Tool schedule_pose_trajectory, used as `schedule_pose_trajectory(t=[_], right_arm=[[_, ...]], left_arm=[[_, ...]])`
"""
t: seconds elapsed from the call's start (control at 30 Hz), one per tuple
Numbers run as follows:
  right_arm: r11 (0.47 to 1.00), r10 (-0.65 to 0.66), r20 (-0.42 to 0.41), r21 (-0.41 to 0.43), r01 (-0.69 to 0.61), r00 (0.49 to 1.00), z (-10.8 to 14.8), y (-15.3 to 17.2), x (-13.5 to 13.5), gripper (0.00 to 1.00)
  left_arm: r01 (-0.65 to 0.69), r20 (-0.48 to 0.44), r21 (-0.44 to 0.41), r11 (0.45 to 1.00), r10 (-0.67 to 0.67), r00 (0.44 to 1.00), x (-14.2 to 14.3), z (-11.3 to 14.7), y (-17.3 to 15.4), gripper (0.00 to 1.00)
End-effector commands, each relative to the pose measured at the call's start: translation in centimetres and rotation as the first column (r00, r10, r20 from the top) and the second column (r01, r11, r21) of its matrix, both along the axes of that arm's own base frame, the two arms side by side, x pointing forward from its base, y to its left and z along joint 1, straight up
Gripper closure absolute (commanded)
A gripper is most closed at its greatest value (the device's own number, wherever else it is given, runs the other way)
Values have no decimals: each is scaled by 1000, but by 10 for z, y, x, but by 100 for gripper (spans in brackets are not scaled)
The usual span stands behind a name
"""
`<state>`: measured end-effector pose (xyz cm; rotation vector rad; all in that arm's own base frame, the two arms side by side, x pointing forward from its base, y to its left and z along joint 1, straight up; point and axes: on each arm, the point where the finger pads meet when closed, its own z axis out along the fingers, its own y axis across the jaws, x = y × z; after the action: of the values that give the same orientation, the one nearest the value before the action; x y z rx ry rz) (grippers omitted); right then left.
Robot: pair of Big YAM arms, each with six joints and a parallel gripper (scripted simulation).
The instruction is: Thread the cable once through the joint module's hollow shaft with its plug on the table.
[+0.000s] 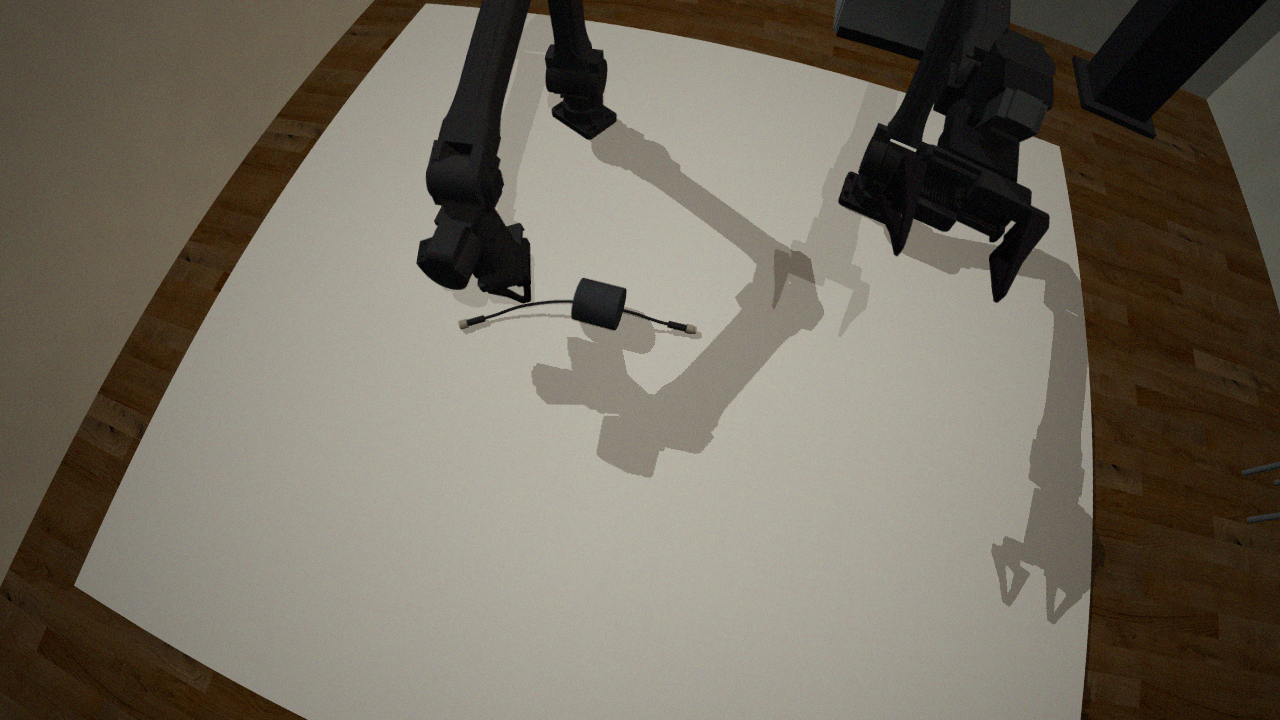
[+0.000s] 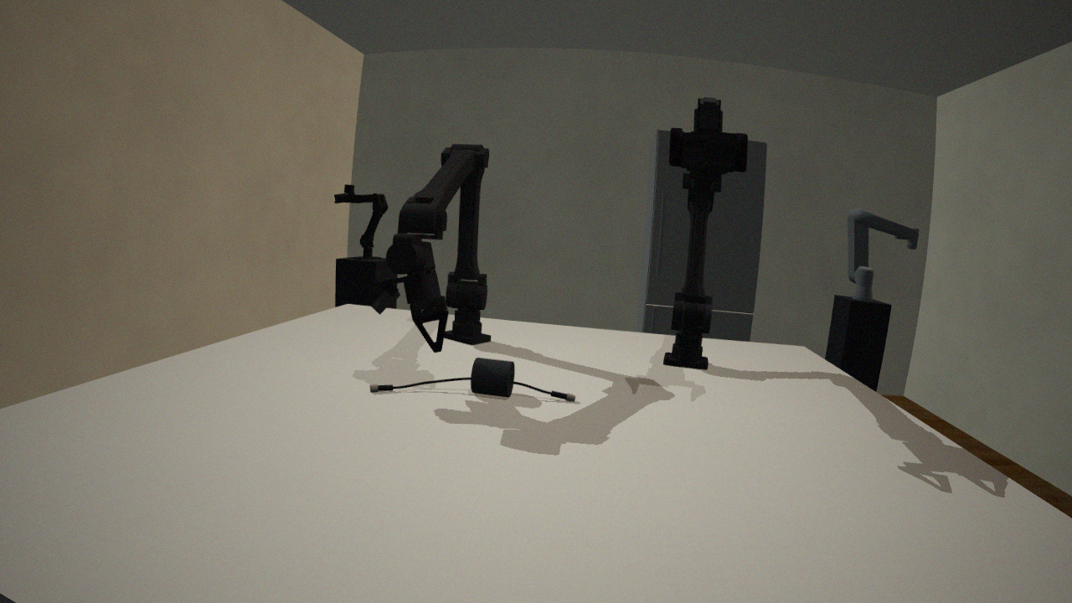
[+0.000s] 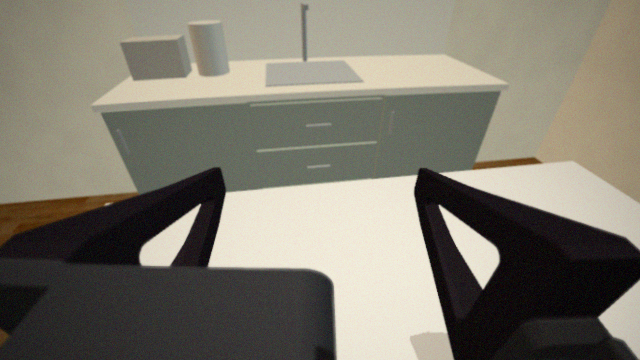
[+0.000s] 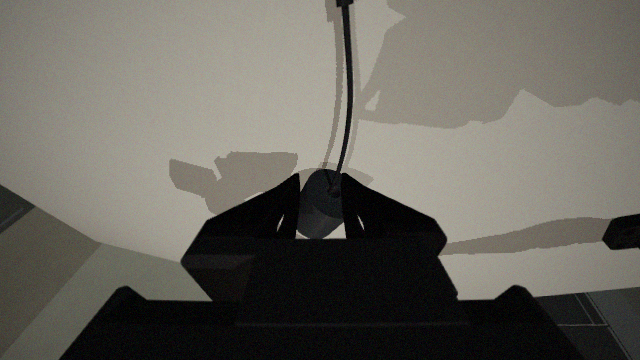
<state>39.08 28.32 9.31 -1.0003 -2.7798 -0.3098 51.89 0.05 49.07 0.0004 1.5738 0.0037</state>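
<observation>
With the right claw (image 1: 528, 299) (image 2: 436, 349) (image 4: 320, 180) parted and empty above the threaded cable (image 1: 544, 303) (image 2: 443, 380) (image 4: 349, 85), lift it straight up — clear of the joint module (image 1: 598, 303) (image 2: 492, 377) (image 4: 322, 200), which lies inward from the worktop's (image 1: 626, 608) (image 2: 450, 524) (image 3: 320, 225) (image 4: 100, 75) left edge in the top view — before swinging away.

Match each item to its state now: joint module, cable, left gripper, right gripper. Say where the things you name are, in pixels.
1. joint module (image 1: 598, 303) (image 2: 492, 377) (image 4: 320, 212)
2. cable (image 1: 537, 303) (image 2: 430, 381) (image 4: 350, 85)
3. left gripper (image 1: 947, 276) (image 2: 708, 152) (image 3: 320, 172)
4. right gripper (image 1: 526, 297) (image 2: 438, 349) (image 4: 321, 175)

A. fingers spread wide, far from the work
B. thin, black, sticking out of both ends of the shaft
C. fingers part-way open, raised near the work
D. dark cylinder lying on its side

Pairs: 1-D, 2-B, 3-A, 4-C
</observation>
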Motion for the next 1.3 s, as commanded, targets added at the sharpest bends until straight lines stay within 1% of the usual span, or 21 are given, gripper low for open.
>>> schedule_pose_trajectory(t=[0.0,0.03,0.07,0.23,0.37,0.5,0.57,0.6,0.63,0.73,0.8,0.83,0.93,1.07,1.13,1.17,1.2,1.27], right_arm=[[997,54,84,42,-58,995,17,-5,15,68],[995,71,136,63,-80,988,29,-4,28,68],[993,92,143,59,-101,985,21,-8,24,68],[984,139,321,63,-168,937,47,-26,56,68],[976,167,459,49,-213,873,74,-42,81,68],[969,196,582,9,-247,789,101,-61,102,68],[969,196,582,9,-247,789,101,-61,102,68],[966,205,608,-2,-257,767,106,-63,108,68],[965,213,624,-15,-261,752,107,-69,110,68],[963,231,712,-68,-262,663,137,-87,125,68],[959,248,755,-102,-264,608,153,-98,133,68],[958,254,783,-120,-262,568,168,-104,139,68],[950,286,826,-179,-254,485,187,-122,145,68],[938,333,870,-267,-220,363,220,-147,154,68],[938,333,870,-267,-220,363,220,-147,154,68],[934,346,877,-288,-212,333,228,-151,157,68],[930,359,877,-307,-204,319,227,-157,157,68],[921,386,888,-354,-165,251,252,-171,159,68]], left_arm=[[-5,54,5,1000,5,999,2,32,3,4],[-2,49,2,1000,2,999,0,28,1,4],[-4,56,2,1000,4,998,2,33,2,4],[-1,61,-3,1000,1,998,3,36,0,4],[5,70,-11,1000,-4,998,4,41,-2,4],[9,73,-11,1000,-8,997,5,42,-4,4],[9,73,-11,1000,-8,997,5,42,-4,4],[5,58,-3,1000,-5,998,1,33,-2,4],[12,75,-4,1000,-12,997,5,43,-6,4],[14,79,-7,1000,-13,997,5,44,-6,4],[13,79,-8,1000,-13,997,5,44,-6,4],[14,82,-10,1000,-13,997,5,45,-6,4],[15,77,-12,1000,-14,997,5,44,-7,4],[14,77,-11,1000,-13,997,5,43,-6,4],[14,77,-11,1000,-13,997,5,43,-6,4],[8,49,-5,1000,-8,999,4,28,-3,4],[15,56,-10,1000,-14,998,6,29,-6,4],[15,58,-11,1000,-15,998,6,30,-6,4]])
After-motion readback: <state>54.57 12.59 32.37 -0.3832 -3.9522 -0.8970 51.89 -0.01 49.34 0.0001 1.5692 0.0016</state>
